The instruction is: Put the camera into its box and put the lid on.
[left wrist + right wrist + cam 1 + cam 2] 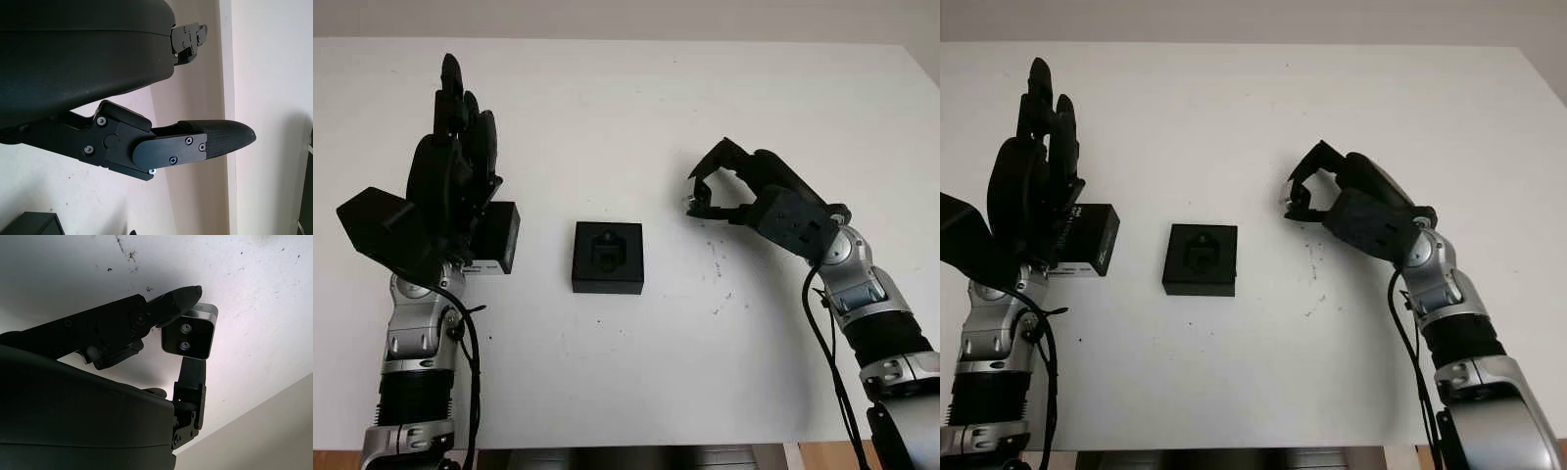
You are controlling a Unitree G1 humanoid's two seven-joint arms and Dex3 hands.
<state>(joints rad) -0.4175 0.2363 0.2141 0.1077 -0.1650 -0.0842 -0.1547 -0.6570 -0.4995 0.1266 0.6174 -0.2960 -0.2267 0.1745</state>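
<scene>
Right hand (710, 196) right of centre, fingers pinching small silver-and-black camera (189, 334). Left hand (450, 186) open, far left, over black rectangular lid (497, 238). Square black foam-lined box (608, 258) dead centre on white table (626, 372).

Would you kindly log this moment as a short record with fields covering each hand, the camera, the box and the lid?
right hand: raised over the table, to the right of the box, shut on the camera
camera: small, silver-edged, two lenses showing, pinched between fingertips
box: black, open, at table centre, moulded insert showing, no camera inside
lid: black, on the table left of the box, partly behind the left hand
left hand: open, raised at the left
</scene>
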